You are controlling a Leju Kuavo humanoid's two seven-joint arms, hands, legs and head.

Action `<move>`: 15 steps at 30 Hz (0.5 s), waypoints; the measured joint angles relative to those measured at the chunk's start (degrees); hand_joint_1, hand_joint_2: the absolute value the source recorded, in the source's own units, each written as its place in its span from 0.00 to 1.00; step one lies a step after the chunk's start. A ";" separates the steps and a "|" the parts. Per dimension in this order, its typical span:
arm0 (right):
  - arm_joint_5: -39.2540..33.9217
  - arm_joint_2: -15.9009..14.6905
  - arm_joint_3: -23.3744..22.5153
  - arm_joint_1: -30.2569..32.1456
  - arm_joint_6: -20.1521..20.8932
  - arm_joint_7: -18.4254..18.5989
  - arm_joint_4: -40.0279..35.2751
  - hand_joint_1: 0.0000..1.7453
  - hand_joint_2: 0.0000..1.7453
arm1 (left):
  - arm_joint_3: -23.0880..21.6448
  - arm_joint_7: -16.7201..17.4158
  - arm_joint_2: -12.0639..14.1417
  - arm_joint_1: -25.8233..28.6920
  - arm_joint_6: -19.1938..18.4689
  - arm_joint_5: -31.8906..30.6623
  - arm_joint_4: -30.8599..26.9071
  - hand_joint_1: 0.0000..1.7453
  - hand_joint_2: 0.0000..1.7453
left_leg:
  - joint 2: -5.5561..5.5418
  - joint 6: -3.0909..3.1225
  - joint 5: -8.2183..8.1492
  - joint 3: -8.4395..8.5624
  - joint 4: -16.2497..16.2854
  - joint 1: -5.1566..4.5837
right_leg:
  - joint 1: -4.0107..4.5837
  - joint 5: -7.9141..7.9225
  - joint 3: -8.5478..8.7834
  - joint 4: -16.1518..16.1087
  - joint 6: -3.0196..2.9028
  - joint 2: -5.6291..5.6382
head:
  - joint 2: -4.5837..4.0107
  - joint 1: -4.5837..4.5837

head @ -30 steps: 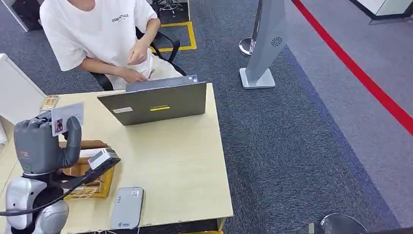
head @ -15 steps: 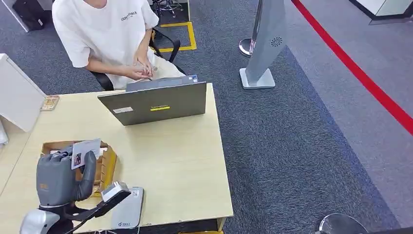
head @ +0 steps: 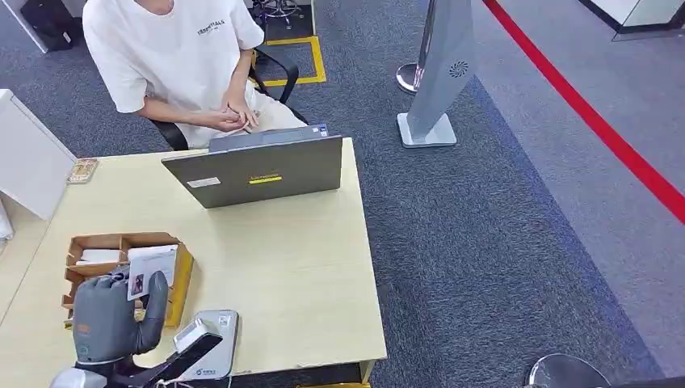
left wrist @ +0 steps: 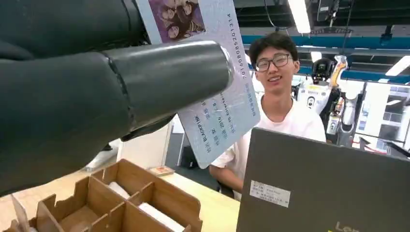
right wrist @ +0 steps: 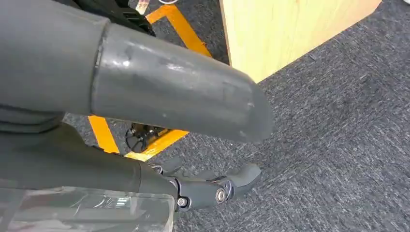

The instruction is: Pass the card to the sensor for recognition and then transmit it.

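grey and rubbery, the robot's left hand [head: 113, 315] grips a pale blue-white plastic card with a small photo and printed text [head: 150, 267], pinched upright between its thick thumb and its darker fingers at the near left corner of the light wooden table [head: 291, 267]. the card stands above the brown wooden divided tray [head: 97, 246], whose compartments hold white cards, and near the flat silver-grey sensor pad [head: 212, 343] lying at the table's front edge just beside the tray. in the left wrist view the card [left wrist: 222, 96] tilts across the frame in front of a person in a white t-shirt [left wrist: 280, 116] seated behind an open grey laptop [left wrist: 329, 183]. the right hand [right wrist: 145, 121] hangs beside the table above the dark grey carpet [right wrist: 338, 145], its fingers apart and holding nothing.
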 joint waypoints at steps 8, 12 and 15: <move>1.37 0.02 -1.25 -0.02 0.09 0.48 0.00 0.00 0.00 | 0.79 1.14 -2.03 1.56 0.68 -0.65 0.22 1.00 0.00 | 0.00 0.00 0.00 -0.01 0.00 0.00 | 0.00 0.00 0.01 0.00 0.00 0.00 | 0.00 0.00; 2.69 0.11 -1.84 -0.05 0.11 0.72 0.00 0.00 0.00 | 1.48 2.36 -3.37 2.22 2.23 -2.65 0.98 1.00 0.00 | -0.02 0.00 0.00 -0.01 0.00 -0.01 | 0.00 0.00 0.00 -0.01 0.00 -0.02 | 0.00 0.00; 3.52 0.20 -2.60 -0.10 0.22 0.74 0.00 0.00 0.00 | 2.08 3.47 -4.15 2.22 2.10 -3.43 2.30 1.00 0.00 | -0.02 0.00 0.00 -0.01 0.00 -0.01 | 0.00 0.00 0.00 -0.01 0.00 -0.03 | 0.00 0.00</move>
